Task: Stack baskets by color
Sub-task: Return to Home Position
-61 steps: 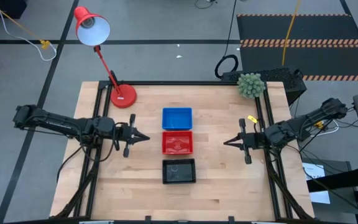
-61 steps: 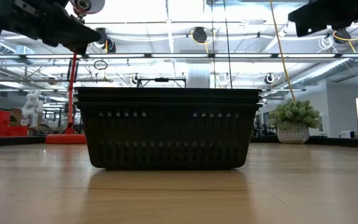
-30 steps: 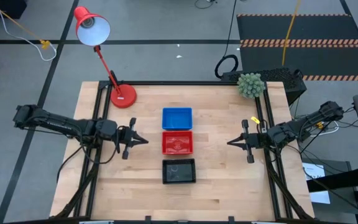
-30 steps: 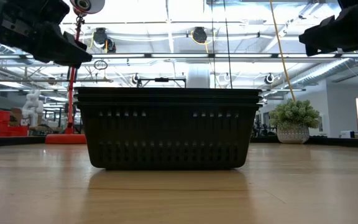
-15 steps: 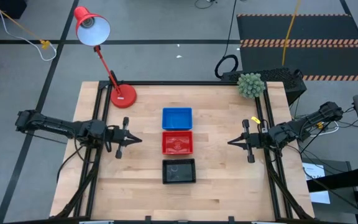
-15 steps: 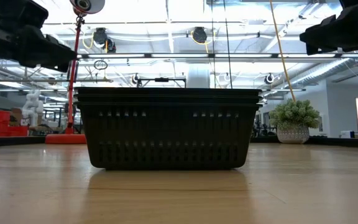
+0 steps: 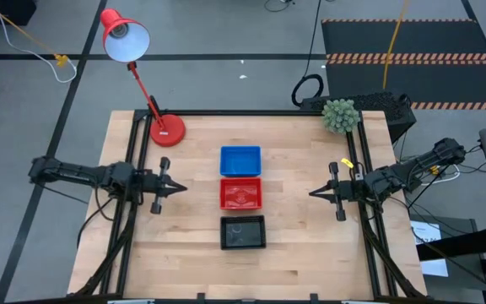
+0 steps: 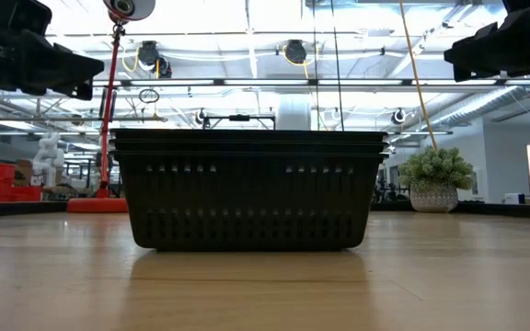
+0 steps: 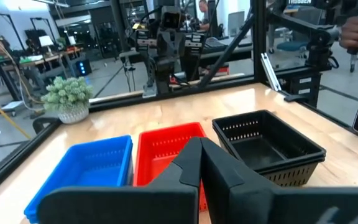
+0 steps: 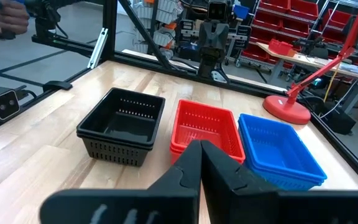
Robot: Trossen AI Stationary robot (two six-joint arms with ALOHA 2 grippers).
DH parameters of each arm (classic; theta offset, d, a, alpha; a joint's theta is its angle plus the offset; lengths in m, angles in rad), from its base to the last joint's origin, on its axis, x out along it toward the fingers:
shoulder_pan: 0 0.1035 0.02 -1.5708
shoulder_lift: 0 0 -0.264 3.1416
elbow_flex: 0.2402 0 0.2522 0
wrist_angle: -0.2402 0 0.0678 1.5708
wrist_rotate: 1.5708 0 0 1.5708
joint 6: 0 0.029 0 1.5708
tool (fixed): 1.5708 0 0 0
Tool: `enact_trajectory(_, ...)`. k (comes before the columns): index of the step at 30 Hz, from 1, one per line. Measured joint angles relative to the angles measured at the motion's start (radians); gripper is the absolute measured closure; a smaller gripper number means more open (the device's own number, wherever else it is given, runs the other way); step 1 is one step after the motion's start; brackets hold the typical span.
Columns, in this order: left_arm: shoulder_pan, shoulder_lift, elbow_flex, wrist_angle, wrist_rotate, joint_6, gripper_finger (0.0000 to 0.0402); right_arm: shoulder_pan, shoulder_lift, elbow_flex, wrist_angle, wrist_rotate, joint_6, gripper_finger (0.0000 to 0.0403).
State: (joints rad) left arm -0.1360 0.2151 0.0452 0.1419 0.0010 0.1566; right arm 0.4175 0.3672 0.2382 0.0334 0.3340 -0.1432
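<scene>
The left gripper (image 7: 175, 189) has pulled back toward the table's left edge since the earlier views, and now sits well clear of the baskets. The right gripper (image 7: 315, 192) has hardly shifted and hangs near the right edge.

The table (image 7: 310, 253) carries three stacks in a line down its middle. The blue stack (image 7: 240, 160) lies toward the edge with the lamp. The red stack (image 7: 240, 194) is just beside it at the centre. The black stack (image 7: 243, 233) lies toward the opposite edge, a small gap away. In the low view the black stack shows several nested rims. The count in the red and blue stacks cannot be read from above.

Both grippers are closed, fingertips pressed together, and both are empty.

Judging by this layout, the sorting looks finished: each colour sits in its own stack and no loose basket is in sight. What seems left is for the arms to settle into their rest pose.

The red desk lamp (image 7: 133, 51) stands at one far corner, and the small potted plant (image 7: 339, 115) at the other.
</scene>
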Motion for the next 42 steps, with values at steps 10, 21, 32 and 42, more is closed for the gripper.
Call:
enact_trajectory(10,0.000,-0.086,0.000,-0.081,0.001,-0.007,0.0395,0.000,-0.053,-0.061,0.011,0.001,-0.006,0.0403)
enact_trajectory(21,0.000,-0.120,0.000,-0.118,-0.001,0.000,0.0396,0.000,-0.222,-0.127,0.016,-0.052,-0.034,0.0403)
enact_trajectory(32,0.000,-0.120,0.000,-0.133,-0.005,-0.006,0.0398,-0.003,-0.356,-0.208,0.110,-0.129,-0.109,0.0403)
enact_trajectory(42,0.000,-0.119,0.000,-0.132,-0.008,-0.005,0.0397,-0.098,-0.365,-0.220,0.111,-0.176,-0.135,0.0403)
